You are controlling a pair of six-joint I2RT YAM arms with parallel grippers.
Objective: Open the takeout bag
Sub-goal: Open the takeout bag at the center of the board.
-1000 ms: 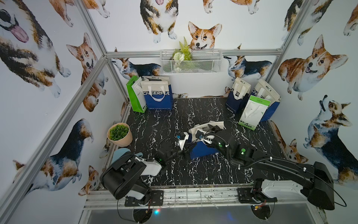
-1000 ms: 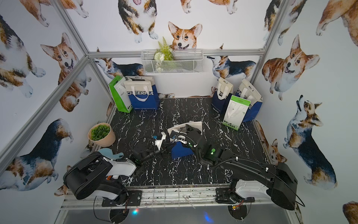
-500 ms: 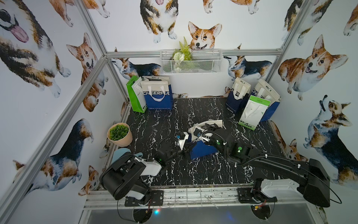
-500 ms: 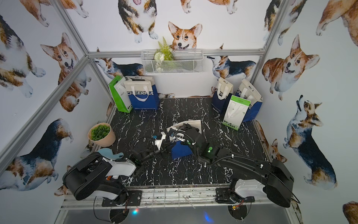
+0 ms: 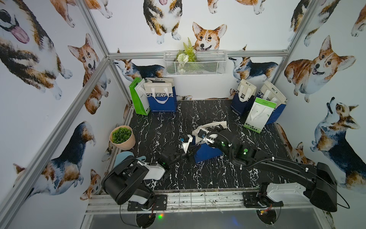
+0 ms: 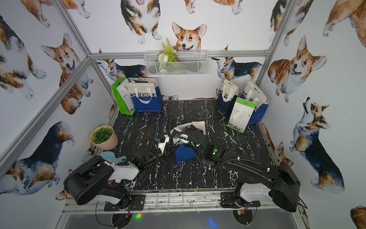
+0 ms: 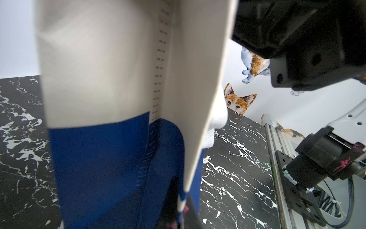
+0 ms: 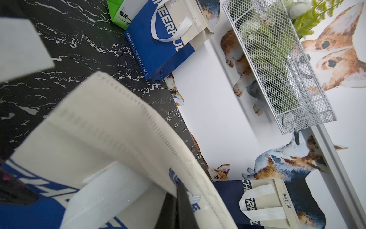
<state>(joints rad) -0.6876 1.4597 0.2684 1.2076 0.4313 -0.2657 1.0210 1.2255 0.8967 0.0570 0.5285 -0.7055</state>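
Since a second ago, the right gripper (image 5: 206, 137) has been closed onto the beige top rim of the bag (image 5: 208, 154). In the right wrist view its black fingers (image 8: 184, 206) are seen pressed together over that rim, beside a white handle strap.

In both top views the bag is found at the middle of the black marble table (image 5: 168, 123). Its blue base is turned toward the near side and its beige top toward the far side.

The left gripper (image 5: 194, 152) is pinched on the bag's near-left edge, low on the blue part. In the left wrist view the frame is filled by the bag's side seam.

Spare bags (image 5: 160, 97) are stood against the far wall at the left, and more (image 5: 257, 107) at the far right. A potted plant (image 5: 121, 137) is placed at the table's left edge. A wire basket (image 5: 195, 63) with greenery is hung on the far wall.
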